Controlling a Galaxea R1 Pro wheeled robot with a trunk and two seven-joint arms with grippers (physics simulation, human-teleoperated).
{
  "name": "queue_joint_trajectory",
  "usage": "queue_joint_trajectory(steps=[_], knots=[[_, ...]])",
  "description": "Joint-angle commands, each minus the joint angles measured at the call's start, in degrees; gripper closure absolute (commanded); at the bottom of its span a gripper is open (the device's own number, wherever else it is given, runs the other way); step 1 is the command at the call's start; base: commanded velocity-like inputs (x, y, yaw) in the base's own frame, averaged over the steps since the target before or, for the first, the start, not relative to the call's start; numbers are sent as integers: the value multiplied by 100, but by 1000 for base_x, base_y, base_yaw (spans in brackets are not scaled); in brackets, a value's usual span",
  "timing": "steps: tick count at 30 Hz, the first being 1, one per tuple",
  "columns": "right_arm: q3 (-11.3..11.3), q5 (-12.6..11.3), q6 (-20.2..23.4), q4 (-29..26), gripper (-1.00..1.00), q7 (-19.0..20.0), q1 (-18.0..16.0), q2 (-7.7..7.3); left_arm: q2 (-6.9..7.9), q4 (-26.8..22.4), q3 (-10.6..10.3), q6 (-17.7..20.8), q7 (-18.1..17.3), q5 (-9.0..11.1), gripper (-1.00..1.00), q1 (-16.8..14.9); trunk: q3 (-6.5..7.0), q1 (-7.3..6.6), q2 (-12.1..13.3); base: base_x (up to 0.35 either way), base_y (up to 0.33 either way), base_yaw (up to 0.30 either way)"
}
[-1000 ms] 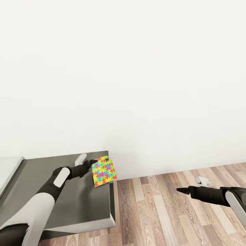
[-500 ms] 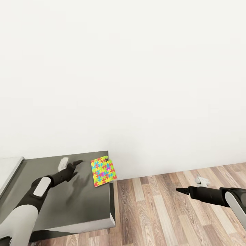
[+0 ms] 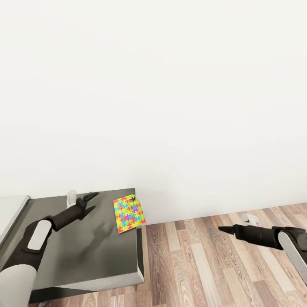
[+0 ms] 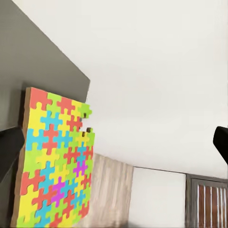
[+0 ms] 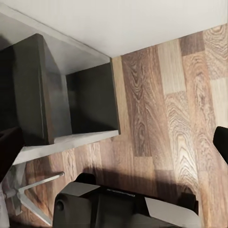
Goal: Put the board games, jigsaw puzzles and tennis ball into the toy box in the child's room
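Note:
One jigsaw puzzle [image 3: 129, 214] lies flat on the right far corner of the dark grey table [image 3: 85, 251], its edge hanging slightly over the side. In the left wrist view the jigsaw puzzle [image 4: 54, 171] appears close ahead, a colourful square on the table [image 4: 28, 57]. My left gripper [image 3: 90, 200] hovers above the tabletop to the left of the puzzle, open and holding nothing. Over the wood floor to the right of the table, my right gripper [image 3: 221, 229] is also open and empty. The toy box, board games and tennis ball are out of view.
A pale grey speckled top [image 3: 10, 211] joins the dark one at the left. A white wall [image 3: 170, 106] rises right behind the table. Wood-plank floor [image 3: 192, 264] spreads to the right. The right wrist view looks down on the table's side panels [image 5: 90, 99] and my base [image 5: 123, 204].
My left gripper has drawn back to the left, away from the puzzle's edge, with its fingers spread. The puzzle stays on the table corner. The right arm barely shifted.

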Motion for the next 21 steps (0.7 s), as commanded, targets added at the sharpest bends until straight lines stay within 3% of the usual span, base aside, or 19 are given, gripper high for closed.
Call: queue_joint_trajectory(steps=[1, 6, 7, 8, 12, 20, 21], knots=[[-7, 41, 17, 69, -100, 51, -112, 29, -4, -224, 18, 151, -74, -4, -100, 73, -9, 3, -9, 0, 0, 0], [-6, 39, -4, 375, -100, 52, -437, 157, -41, -832, 10, 484, -180, -5, -100, 223, -9, 3, -9, 0, 0, 0], [-5, 31, -9, 722, -100, 72, -775, 266, -171, -1284, -90, 737, -216, -23, -100, 263, -9, 3, -9, 0, 0, 0], [-5, 24, -9, 815, -100, 103, -881, 289, -231, -1407, -145, 797, -203, -25, -100, 257, -9, 3, -9, 0, 0, 0], [-5, 9, -9, 955, -100, 263, -1047, 323, -329, -1632, -256, 895, -164, -16, -100, 248, -9, 3, -9, 0, 0, 0], [9, 18, -24, 1106, -100, 1338, -1229, 377, -478, -2518, -630, 1052, -81, -35, -100, 226, -9, 3, -9, 0, 0, 0], [9, 18, -24, 1106, -100, 1338, -1229, 377, -478, -2518, -630, 1052, -81, -35, -100, 226, -9, 3, -9, 0, 0, 0]])
